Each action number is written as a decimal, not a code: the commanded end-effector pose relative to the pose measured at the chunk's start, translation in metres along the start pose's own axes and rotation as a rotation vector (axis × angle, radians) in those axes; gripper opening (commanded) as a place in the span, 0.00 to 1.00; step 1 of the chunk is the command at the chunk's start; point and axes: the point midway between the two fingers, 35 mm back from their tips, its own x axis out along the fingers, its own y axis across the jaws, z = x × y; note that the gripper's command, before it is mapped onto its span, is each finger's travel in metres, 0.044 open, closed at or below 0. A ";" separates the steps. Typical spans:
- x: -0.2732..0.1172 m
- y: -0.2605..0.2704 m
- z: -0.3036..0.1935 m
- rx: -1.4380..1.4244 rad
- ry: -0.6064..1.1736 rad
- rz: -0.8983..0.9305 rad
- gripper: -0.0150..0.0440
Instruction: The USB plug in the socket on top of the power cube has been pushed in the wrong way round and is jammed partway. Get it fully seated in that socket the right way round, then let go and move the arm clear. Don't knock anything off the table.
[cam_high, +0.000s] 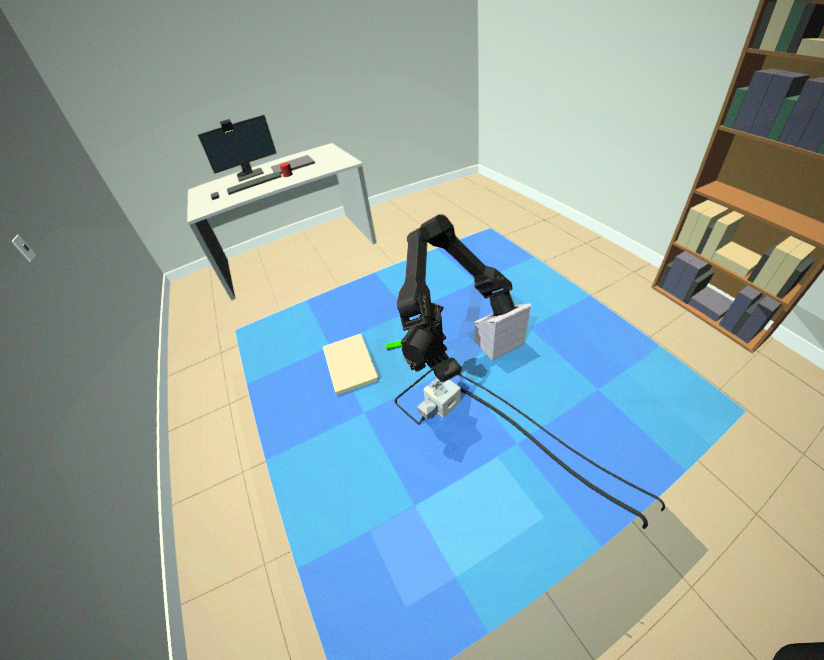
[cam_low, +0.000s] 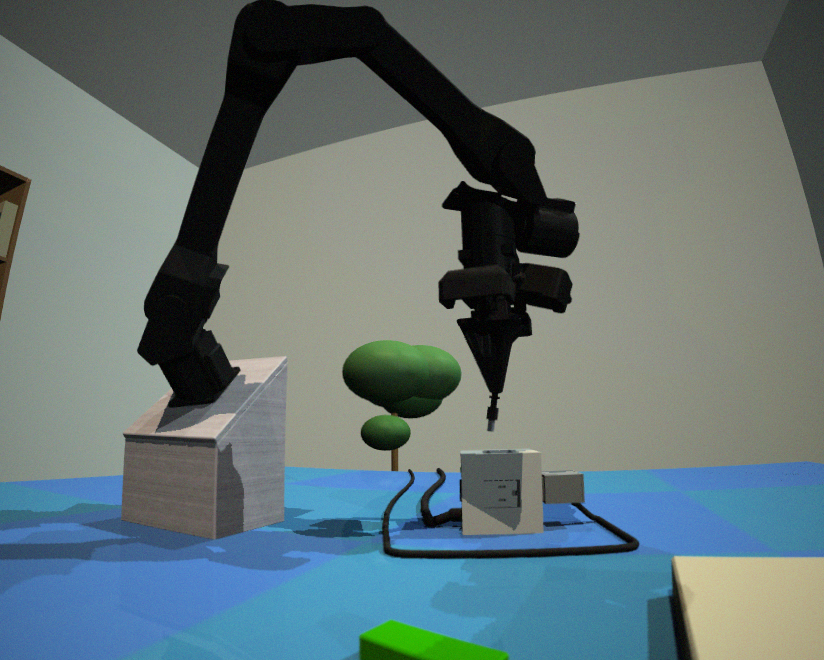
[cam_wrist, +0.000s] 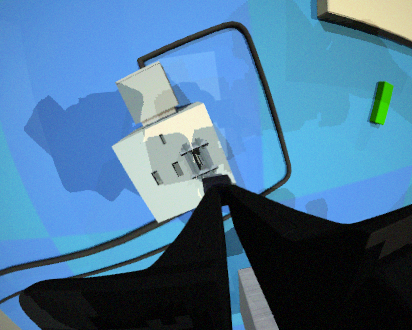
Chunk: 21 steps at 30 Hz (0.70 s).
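Observation:
My gripper is shut on the black USB plug, which hangs from the fingertips with its metal end pointing down. In the exterior view the metal end is just above the power cube, with a visible gap between them. The white power cube stands upright on the mat, one face square on to the exterior view. Its top socket is empty; in the wrist view the plug and fingertips are beside it, toward the cube's edge. The metal end is hidden in the wrist view.
A grey adapter sticks out of the cube's side, its black cable looping around. Other cables trail off. A green block and cream slab lie nearby. The arm's base is on a wooden pedestal.

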 end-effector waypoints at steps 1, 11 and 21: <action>0.000 0.000 0.000 -0.116 0.000 0.000 0.25; 0.000 0.000 0.000 -0.378 0.000 0.000 0.25; 0.000 0.000 0.000 -0.640 0.000 0.000 0.25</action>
